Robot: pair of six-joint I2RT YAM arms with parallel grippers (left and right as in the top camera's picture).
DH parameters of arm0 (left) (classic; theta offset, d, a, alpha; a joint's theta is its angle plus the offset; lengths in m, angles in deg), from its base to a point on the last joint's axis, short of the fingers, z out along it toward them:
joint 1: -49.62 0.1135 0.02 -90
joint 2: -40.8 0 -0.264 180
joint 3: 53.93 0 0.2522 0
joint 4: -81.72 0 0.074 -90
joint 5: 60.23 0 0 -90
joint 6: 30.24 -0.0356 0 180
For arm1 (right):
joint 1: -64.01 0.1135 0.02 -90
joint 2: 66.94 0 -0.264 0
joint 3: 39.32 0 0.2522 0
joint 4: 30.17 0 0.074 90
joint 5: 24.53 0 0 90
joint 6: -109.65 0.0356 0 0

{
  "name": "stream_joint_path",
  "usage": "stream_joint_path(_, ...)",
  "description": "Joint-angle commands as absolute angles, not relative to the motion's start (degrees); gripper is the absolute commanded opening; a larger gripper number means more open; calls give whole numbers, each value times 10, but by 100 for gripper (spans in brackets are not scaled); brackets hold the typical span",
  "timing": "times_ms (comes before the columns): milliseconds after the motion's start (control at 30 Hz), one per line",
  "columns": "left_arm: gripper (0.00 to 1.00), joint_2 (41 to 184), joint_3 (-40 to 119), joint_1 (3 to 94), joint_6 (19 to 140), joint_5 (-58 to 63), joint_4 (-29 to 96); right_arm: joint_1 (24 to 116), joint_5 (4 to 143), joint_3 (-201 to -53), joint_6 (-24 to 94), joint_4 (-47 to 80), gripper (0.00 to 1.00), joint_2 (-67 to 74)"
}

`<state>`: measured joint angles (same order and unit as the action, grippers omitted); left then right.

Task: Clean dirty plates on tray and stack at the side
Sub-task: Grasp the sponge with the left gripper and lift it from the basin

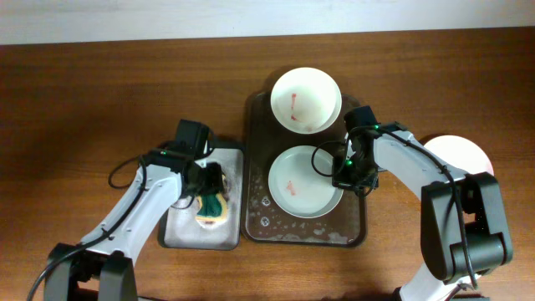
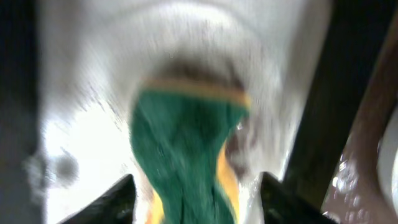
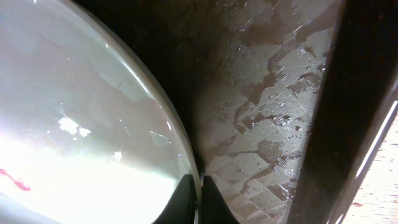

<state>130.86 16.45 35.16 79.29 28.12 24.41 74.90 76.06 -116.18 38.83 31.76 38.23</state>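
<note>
The dark brown tray (image 1: 261, 219) holds two white plates. The far plate (image 1: 305, 100) has a red smear and overlaps the tray's far rim. The near plate (image 1: 303, 184) also has a red smear. My right gripper (image 1: 344, 171) is shut on the near plate's right rim; the right wrist view shows both fingers (image 3: 200, 185) pinching the rim (image 3: 93, 124) over the wet tray floor (image 3: 267, 124). A third plate (image 1: 464, 150) lies on the table at the right, partly hidden by the right arm. My left gripper (image 1: 211, 191) is open, its fingers (image 2: 196, 190) either side of the sponge.
A green and yellow sponge (image 1: 214, 206) lies in a small light grey tray (image 1: 180, 234) left of the brown tray; it also shows blurred in the left wrist view (image 2: 183, 143). Water drops dot the brown tray's near end. A white wall edges the table's far side.
</note>
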Motion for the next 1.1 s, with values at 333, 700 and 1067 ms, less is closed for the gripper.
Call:
stream_joint_path(333, 0, 1464, 173, 351, 793, 289, 315, 745, 732, -1157, 385, 325, 4, 385)
stream_joint_path(700, 60, 1434, 354, 350, 738, 284, 89, 745, 732, -1157, 385, 332, 4, 385)
stream_joint_path(1067, 26, 1434, 161, 350, 738, 261, 205, 745, 732, -1157, 385, 338, 4, 385)
